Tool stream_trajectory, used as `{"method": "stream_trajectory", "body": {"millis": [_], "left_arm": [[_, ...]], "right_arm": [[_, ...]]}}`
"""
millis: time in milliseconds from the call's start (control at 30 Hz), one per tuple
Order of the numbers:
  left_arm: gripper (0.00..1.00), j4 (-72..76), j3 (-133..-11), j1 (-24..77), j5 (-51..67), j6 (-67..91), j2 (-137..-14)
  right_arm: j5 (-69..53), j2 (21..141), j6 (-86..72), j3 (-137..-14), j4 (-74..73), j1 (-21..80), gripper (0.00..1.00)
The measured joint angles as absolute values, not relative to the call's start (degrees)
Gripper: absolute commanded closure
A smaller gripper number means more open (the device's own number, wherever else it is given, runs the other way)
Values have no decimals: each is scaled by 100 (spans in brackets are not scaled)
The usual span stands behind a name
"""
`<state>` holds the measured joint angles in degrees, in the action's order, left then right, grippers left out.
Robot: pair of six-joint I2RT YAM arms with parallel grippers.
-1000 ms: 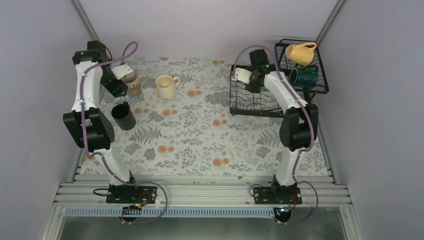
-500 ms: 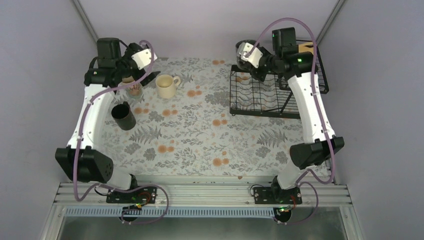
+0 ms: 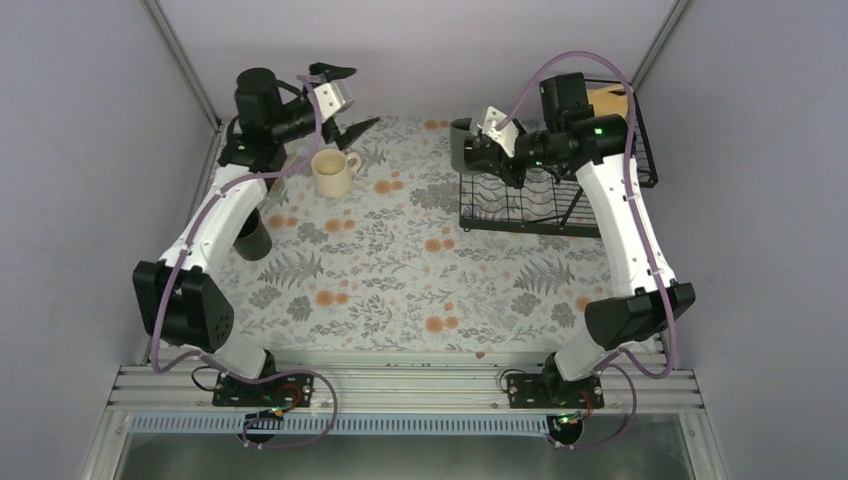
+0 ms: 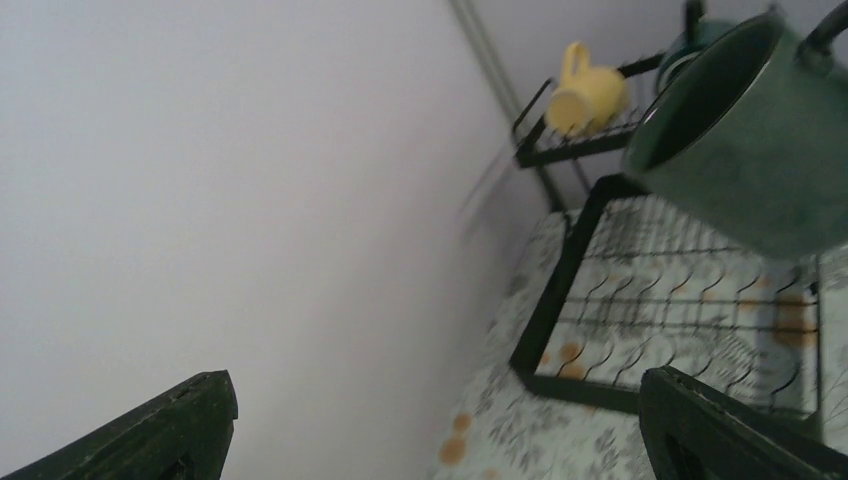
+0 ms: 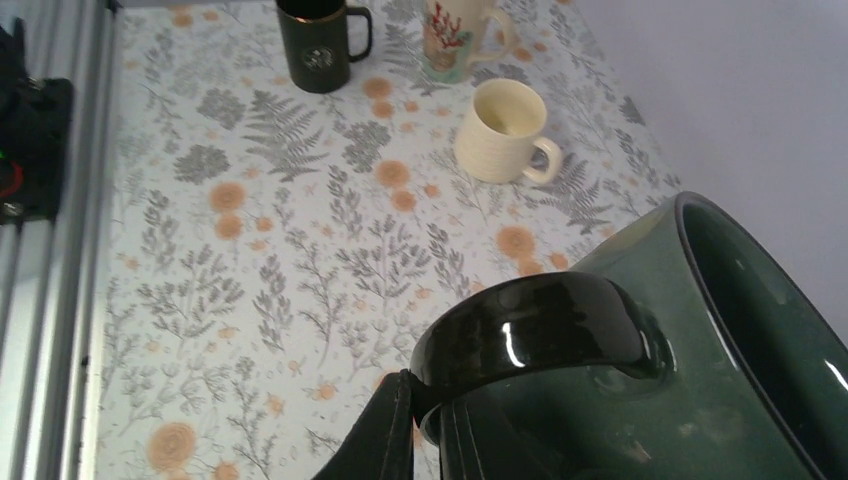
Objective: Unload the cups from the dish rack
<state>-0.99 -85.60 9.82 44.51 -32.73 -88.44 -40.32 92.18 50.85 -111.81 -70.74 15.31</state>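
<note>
Now yellow mug (image 4: 588, 95) in rack (image 4: 548, 300); green mug (image 4: 740, 170) gripped.

Table's covered with a floral tablecloth (image 3: 400, 260), pale with grey-green ferns and orange blooms. Plain lavender-grey walls (image 3: 420, 50) on 3 sides, 2 metal posts (image 3: 184, 65) in the back corners, and a ribbed aluminium rail (image 3: 400, 385) along the near edge.
</note>
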Motion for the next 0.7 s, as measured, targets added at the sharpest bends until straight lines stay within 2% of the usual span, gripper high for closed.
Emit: {"method": "stream_trajectory", "body": {"millis": [267, 533, 700], "left_arm": [[0, 508, -8785, 1564, 5186, -3037, -9384], [0, 266, -9085, 1717, 5448, -3389, -9478], [0, 25, -9021, 1708, 5120, -3787, -9371]], "right_arm": [[-4770, 9126, 5153, -11190, -7413, 1553, 97], [-4836, 8892, 5229, -11148, -7505, 1879, 97], [-4447, 8442, 4995, -9972, -6534, 2165, 97]]}}
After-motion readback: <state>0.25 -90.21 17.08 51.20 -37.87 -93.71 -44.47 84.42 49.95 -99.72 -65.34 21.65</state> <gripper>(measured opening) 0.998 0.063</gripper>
